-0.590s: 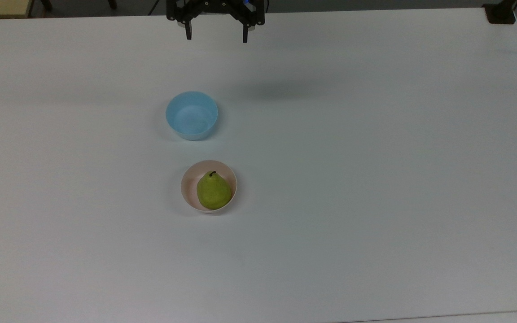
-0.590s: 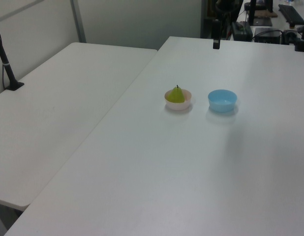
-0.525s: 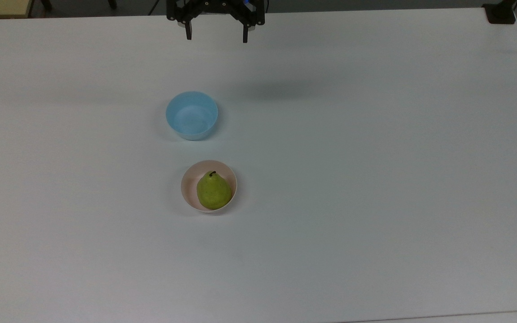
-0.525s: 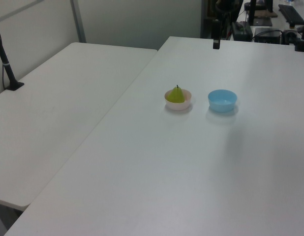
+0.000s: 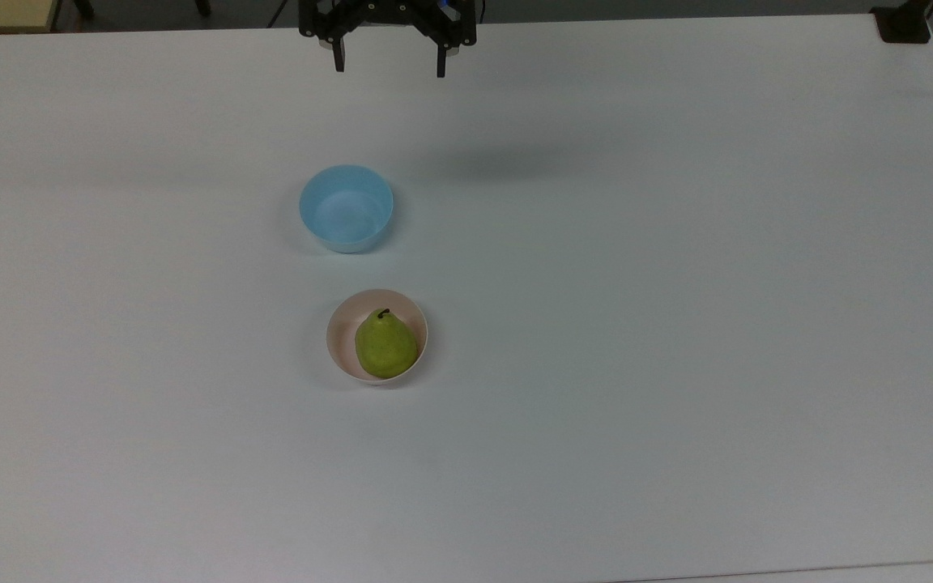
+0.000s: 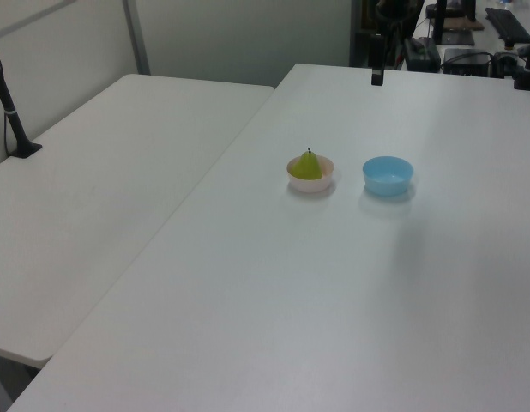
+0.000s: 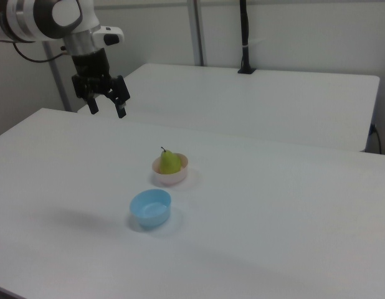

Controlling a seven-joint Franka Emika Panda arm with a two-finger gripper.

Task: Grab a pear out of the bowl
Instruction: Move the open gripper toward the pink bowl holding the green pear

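A yellow-green pear point(image 5: 385, 347) point(image 6: 307, 166) point(image 7: 169, 162) with a dark stem lies in the pale pink bowl point(image 5: 341, 336) point(image 6: 314, 183) point(image 7: 172, 177) near the table's middle. My gripper point(image 5: 389, 65) point(image 7: 108, 109) hangs open and empty high above the table's far edge in the top view, well beyond the pear and the light blue bowl. In the left view one dark finger point(image 6: 377, 75) hangs at the far end of the table.
An empty light blue bowl point(image 5: 346, 208) point(image 6: 388, 174) point(image 7: 151, 208) stands between the gripper and the pink bowl in the top view. A second white table point(image 6: 93, 180) adjoins on the left view's left, with a black post point(image 6: 12, 112) on it.
The gripper has not moved. The pear and both bowls have not moved.
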